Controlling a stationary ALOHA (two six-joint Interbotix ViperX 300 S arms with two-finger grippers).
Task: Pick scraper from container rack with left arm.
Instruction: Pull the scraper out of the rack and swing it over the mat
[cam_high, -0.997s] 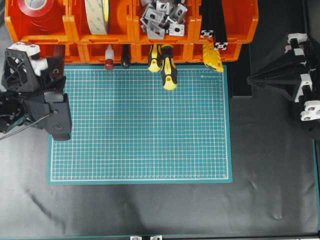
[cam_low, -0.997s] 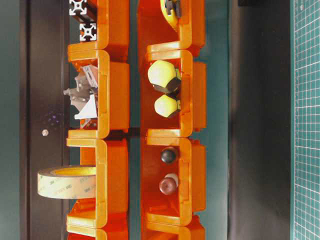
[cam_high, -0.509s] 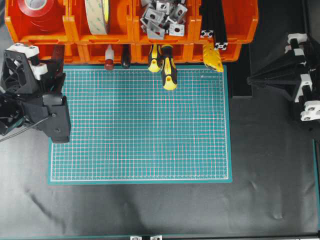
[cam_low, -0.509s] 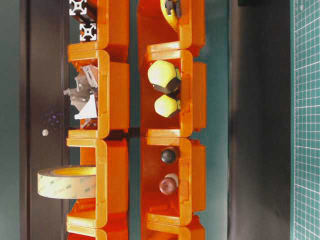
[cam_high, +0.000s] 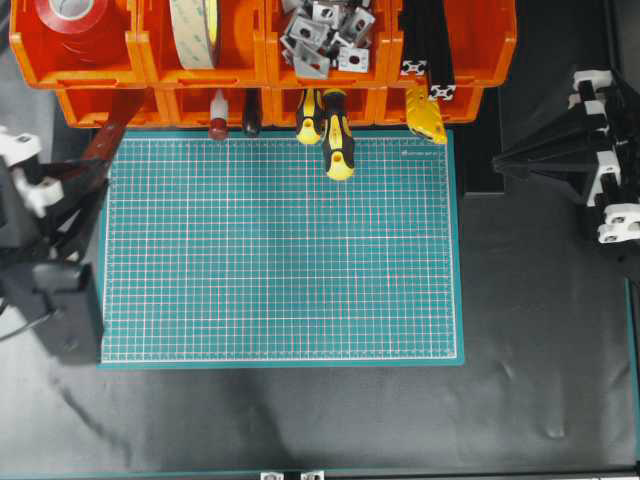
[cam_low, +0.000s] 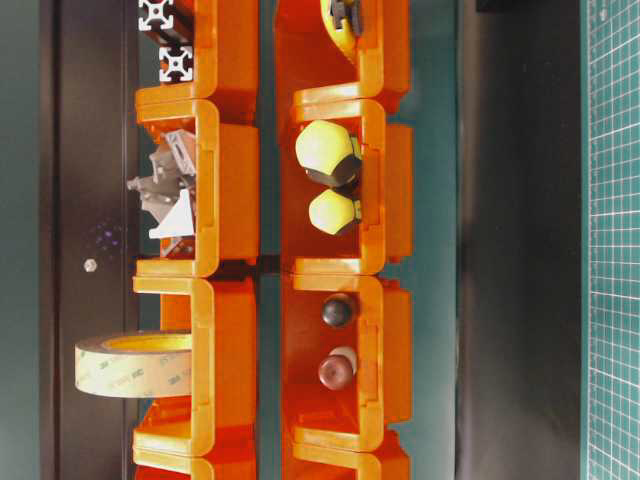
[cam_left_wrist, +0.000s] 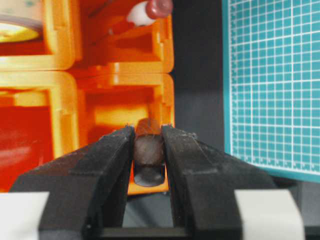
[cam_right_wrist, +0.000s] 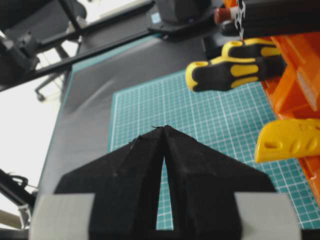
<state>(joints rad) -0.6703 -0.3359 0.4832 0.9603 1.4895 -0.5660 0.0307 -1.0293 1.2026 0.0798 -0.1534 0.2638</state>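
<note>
Your scraper (cam_left_wrist: 148, 150) sits right between the left gripper's (cam_left_wrist: 148, 131) fingers (cam_left_wrist: 117, 150) in the left wrist view: its reddish-brown handle end fills the narrow gap, and both inner faces look pressed against it, though the close blur makes actual contact hard to confirm. From overhead you see a sliver of that handle (cam_high: 102, 142) slanting out below the leftmost lower bin of the container rack (cam_high: 95, 62), with the left arm (cam_high: 40, 250) low at the left edge. The handle end lies in front of the orange bin mouth, just off the green cutting mat's (cam_high: 280, 250) corner. The mat rests on a black cloth (cam_high: 300, 420). Your right gripper (cam_right_wrist: 164, 131) hangs with its tips together, holding nothing, above the black cloth just off the mat's right edge
</note>
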